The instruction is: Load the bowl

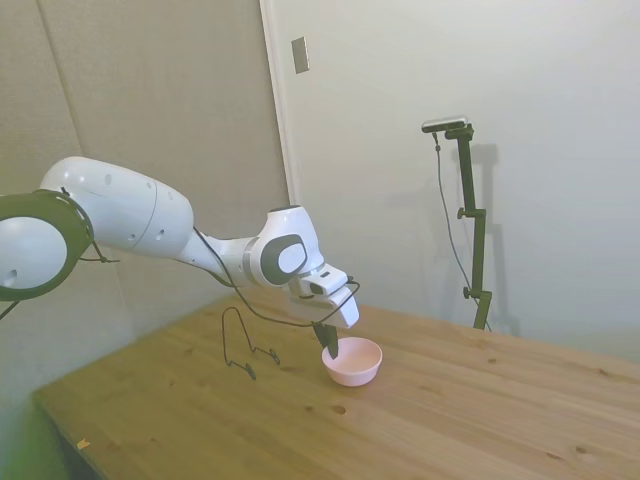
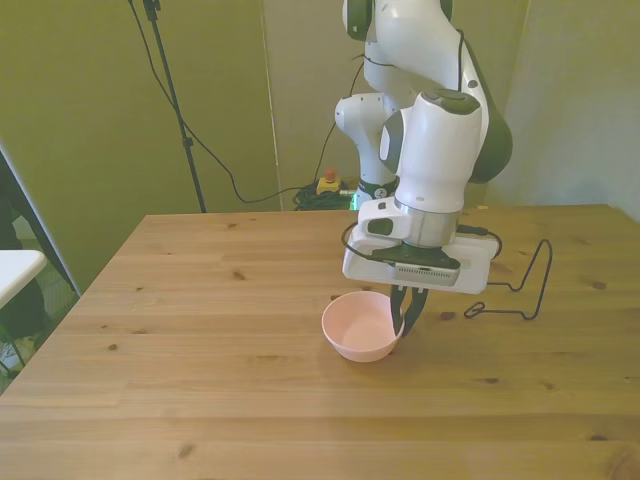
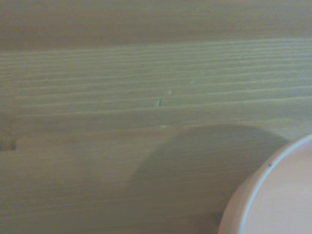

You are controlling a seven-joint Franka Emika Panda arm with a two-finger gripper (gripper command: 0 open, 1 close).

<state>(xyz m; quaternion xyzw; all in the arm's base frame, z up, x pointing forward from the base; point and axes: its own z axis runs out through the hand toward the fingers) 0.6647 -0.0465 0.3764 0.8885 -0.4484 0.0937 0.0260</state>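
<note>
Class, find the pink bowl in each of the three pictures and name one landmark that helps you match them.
Side view: bowl at centre, under the hand.
Front view: bowl just below centre, beside the hand.
Wrist view: only its rim, at one corner.
Shared landmark: the wire rack nearby, in the side and front views.

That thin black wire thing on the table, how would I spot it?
Start at the wooden table and find the white robot arm's gripper at the pink bowl. Beside the bowl, on the front view's right, stands the wire rack. It is the only dark, see-through frame of bent wire; the bowl is solid, round and pink.
</note>
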